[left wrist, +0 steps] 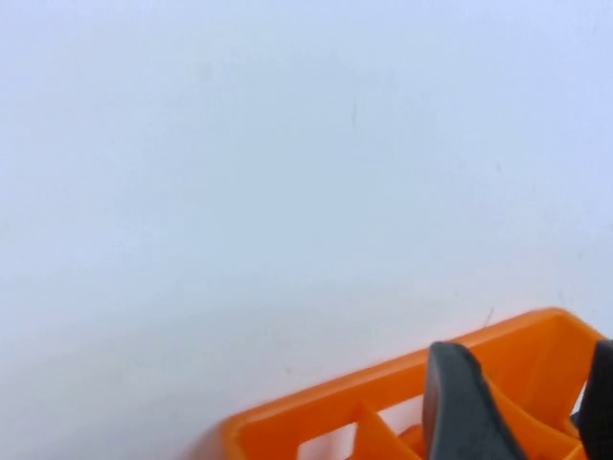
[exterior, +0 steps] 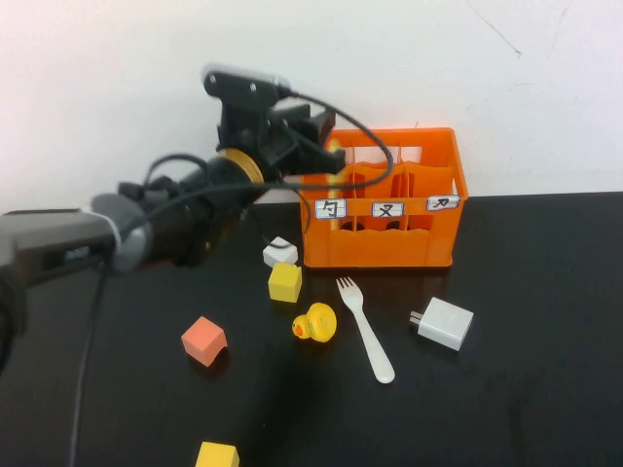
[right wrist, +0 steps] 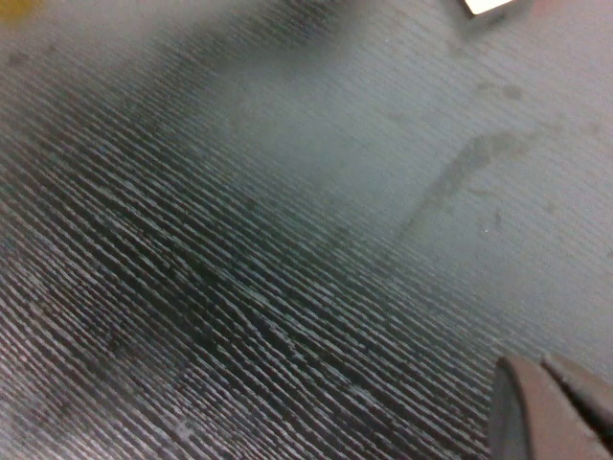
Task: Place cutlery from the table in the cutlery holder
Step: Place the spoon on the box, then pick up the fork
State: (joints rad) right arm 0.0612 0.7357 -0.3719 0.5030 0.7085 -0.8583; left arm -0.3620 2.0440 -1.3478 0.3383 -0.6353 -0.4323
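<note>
The orange cutlery holder [exterior: 389,243] stands at the back of the black table [exterior: 526,409], with three white labels on its front. The white fork [exterior: 365,329] lies on the table in front of it, tines toward the holder. The pale yellow spoon is in the holder's left slot. My left gripper [exterior: 326,146] hovers over the holder's left end. In the left wrist view the left gripper [left wrist: 527,364] is open, with only the orange holder [left wrist: 383,402] showing between its fingers. My right gripper [right wrist: 565,402] shows only in the right wrist view, shut and low over bare table [right wrist: 287,240].
A yellow rubber duck [exterior: 315,322], a yellow cube [exterior: 285,282] and a small white block [exterior: 280,253] lie left of the fork. A white charger [exterior: 440,323] lies to its right. An orange cube [exterior: 203,341] and another yellow cube [exterior: 216,455] lie nearer the front left.
</note>
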